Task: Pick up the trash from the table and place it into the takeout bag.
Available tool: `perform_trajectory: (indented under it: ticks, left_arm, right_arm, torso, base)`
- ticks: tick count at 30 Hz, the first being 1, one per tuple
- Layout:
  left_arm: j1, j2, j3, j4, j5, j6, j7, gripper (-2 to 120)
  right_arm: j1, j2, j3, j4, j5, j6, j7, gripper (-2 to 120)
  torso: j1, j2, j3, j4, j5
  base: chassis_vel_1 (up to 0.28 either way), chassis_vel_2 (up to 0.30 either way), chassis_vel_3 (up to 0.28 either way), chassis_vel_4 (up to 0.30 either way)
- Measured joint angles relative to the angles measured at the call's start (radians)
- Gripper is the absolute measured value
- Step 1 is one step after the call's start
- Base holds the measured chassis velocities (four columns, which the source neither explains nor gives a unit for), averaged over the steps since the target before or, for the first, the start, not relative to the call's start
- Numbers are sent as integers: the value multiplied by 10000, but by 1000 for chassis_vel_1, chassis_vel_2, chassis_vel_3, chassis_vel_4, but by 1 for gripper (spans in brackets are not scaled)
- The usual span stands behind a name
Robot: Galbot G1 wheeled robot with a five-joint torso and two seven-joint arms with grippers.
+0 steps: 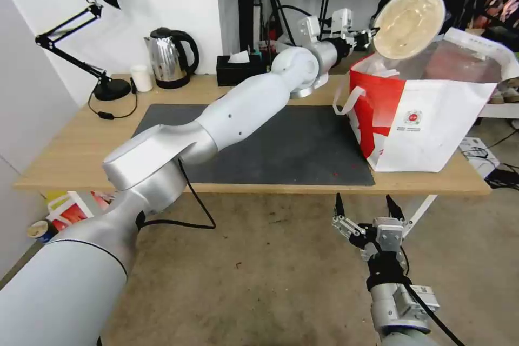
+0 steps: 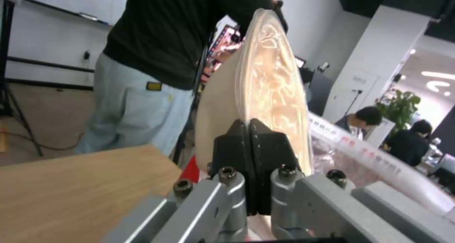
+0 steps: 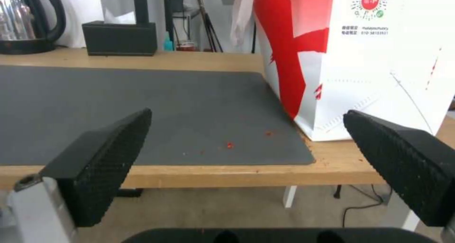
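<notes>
My left arm reaches across the table [image 1: 81, 146] and its gripper [image 1: 372, 38] is shut on the rim of a beige paper bowl [image 1: 409, 22], held tilted on edge above the open mouth of the takeout bag [image 1: 427, 113]. In the left wrist view the black fingertips [image 2: 249, 136] pinch the bowl's rim [image 2: 270, 90]. The bag stands at the table's right end, white with a red side panel and a small round red logo [image 3: 370, 0]. My right gripper [image 1: 367, 208] hangs open below the table's front edge, with nothing between its fingers [image 3: 102, 161].
A dark grey mat [image 1: 292, 146] covers the table's middle, with a few red crumbs [image 3: 230, 144] near its front corner. At the back stand a black desk lamp [image 1: 97, 32], a small white cup [image 1: 141, 78], a kettle [image 1: 168, 57] and a black tissue box [image 1: 238, 69]. A person [image 2: 166, 58] stands behind the table.
</notes>
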Motion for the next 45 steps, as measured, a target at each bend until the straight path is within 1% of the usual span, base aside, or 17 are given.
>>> perform_trajectory:
  ticks: [3,8,12,24,37,39,40,43,45]
  left_arm:
    - [-84,9,217,194,1,-37,1,0]
    - [-144,13,441,249,-5,-124,-22,0]
    - [-157,15,795,273,-5,-330,-20,0]
    - [-92,22,1067,285,44,-395,-6,0]
    - [-32,27,1361,280,107,-430,450,0]
    - [-8,35,1353,253,107,-427,666,0]
    - [-8,35,1353,253,107,-427,666,0]
    - [32,39,1341,147,95,-421,1203,0]
    - [36,39,1341,117,91,-431,1284,0]
  right_arm:
    - [1,0,0,0,0,0,0,100]
    - [0,0,0,0,0,0,0,100]
    - [0,0,0,0,0,0,0,100]
    - [0,0,0,0,0,0,0,100]
    - [0,0,0,0,0,0,0,100]
    - [1,0,0,0,0,0,0,100]
    - [1,0,0,0,0,0,0,100]
    - [0,0,0,0,0,0,0,100]
    - [0,0,0,0,0,0,0,100]
  torso:
    - [0,0,0,1,0]
    - [0,0,0,1,0]
    - [1,0,0,0,0]
    - [0,0,0,0,1]
    - [1,0,0,0,1]
    - [1,0,0,1,1]
    - [1,0,0,1,1]
    - [0,0,0,0,0]
    - [0,0,0,0,1]
  base:
    - [0,0,0,0]
    - [0,0,0,0]
    - [0,0,0,0]
    - [0,0,0,0]
    - [0,0,0,0]
    - [0,0,0,0]
    - [0,0,0,0]
    - [0,0,0,0]
    - [0,0,0,0]
